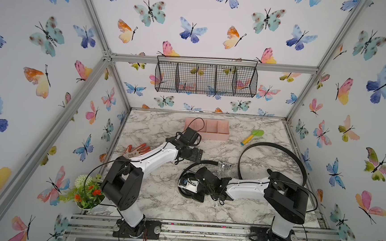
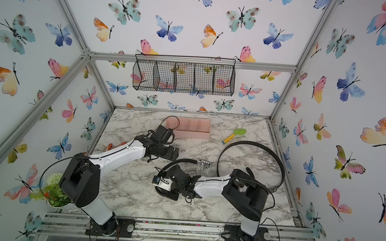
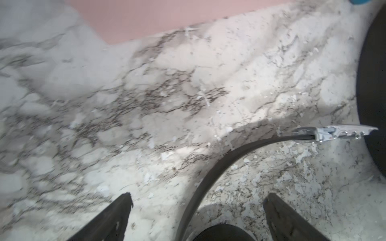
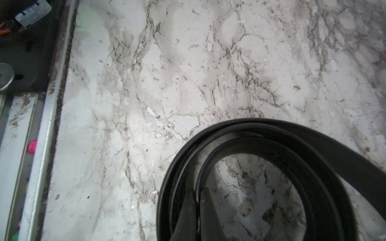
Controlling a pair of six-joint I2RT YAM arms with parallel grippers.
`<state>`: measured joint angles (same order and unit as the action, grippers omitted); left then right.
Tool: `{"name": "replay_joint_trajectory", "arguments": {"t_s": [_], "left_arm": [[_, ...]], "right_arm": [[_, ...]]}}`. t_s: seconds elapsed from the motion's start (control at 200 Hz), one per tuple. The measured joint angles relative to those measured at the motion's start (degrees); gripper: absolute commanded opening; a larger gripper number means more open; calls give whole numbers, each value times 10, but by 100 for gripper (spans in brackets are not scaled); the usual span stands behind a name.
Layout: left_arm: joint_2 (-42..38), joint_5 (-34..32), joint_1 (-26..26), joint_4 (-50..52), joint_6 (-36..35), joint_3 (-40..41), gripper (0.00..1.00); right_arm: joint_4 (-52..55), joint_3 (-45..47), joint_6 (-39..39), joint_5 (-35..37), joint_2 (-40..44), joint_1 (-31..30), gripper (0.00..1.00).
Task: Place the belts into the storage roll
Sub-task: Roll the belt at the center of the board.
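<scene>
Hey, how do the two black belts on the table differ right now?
The coiled belt is wound into tight rings; the looped belt sweeps one wide open arc. The shut right gripper pinches the coiled belt; no gripper holds the looped belt. The coiled belt's silver buckle shows; the looped belt's does not. Both are black straps on the marble table, outside the pink tray.

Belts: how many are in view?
2. The wide-loop belt lies on the table's right; the coiled belt is pinched in the right gripper, buckle toward centre. Parts may be hidden.
</scene>
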<state>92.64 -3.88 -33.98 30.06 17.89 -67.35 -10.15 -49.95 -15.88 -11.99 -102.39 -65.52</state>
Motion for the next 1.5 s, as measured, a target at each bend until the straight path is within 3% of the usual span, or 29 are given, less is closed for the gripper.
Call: {"name": "replay_joint_trajectory", "arguments": {"t_s": [0.255, 0.38, 0.531, 0.621, 0.801, 1.061, 1.302, 1.502], "left_arm": [[-129, 15, 35, 19, 96, 149, 99], [-203, 59, 35, 23, 141, 222, 88], [-243, 97, 35, 17, 167, 249, 78], [-245, 118, 37, 6, 173, 256, 73], [-240, 158, 40, -41, 185, 295, 48], [-219, 195, 40, -74, 180, 318, 44], [-200, 218, 39, -97, 170, 322, 30], [-192, 218, 30, -108, 164, 322, 34]], "right_arm": [[-2, 2, 4, 0, 0, 0, 3], [-4, 3, 5, 0, 0, 0, 3], [-7, 5, 8, -3, 0, -1, 3], [-8, 6, 9, -3, 0, -2, 3], [-9, 11, 8, -9, 3, -2, 3], [-6, 11, 6, -15, 4, -7, 3], [-6, 11, 6, -16, 4, -7, 3], [-4, 11, 7, -17, 4, -9, 3]]}}
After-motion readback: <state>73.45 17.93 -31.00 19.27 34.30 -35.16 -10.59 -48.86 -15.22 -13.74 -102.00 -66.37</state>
